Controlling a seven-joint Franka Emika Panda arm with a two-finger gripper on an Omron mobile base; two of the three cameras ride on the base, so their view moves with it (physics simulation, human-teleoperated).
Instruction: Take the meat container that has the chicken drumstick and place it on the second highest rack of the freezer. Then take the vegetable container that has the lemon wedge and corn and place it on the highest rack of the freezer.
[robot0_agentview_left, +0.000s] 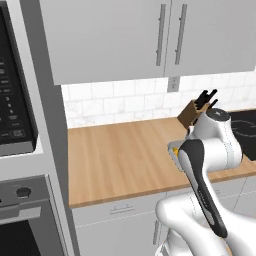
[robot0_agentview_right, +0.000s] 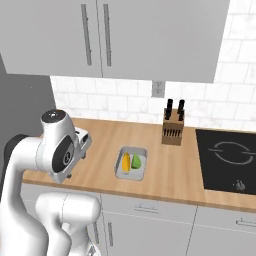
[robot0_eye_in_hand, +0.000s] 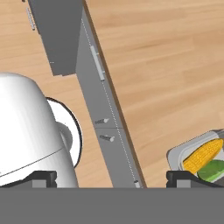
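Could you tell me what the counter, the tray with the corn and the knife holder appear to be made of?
The counter looks like light wood with a matte finish, going by its streaky grain. The tray is plain pale grey with a smooth, rounded rim, perhaps plastic or metal. The knife holder looks like darker brown wood, with black handles sticking out.

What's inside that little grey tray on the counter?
The tray holds a yellow corn cob and a green lemon wedge side by side. The tray floor under them is covered, so anything beneath cannot be seen.

Wooden counter (robot0_agentview_right: 180, 165) under grey cabinets (robot0_agentview_right: 150, 35), white tiled wall (robot0_agentview_right: 125, 102) behind
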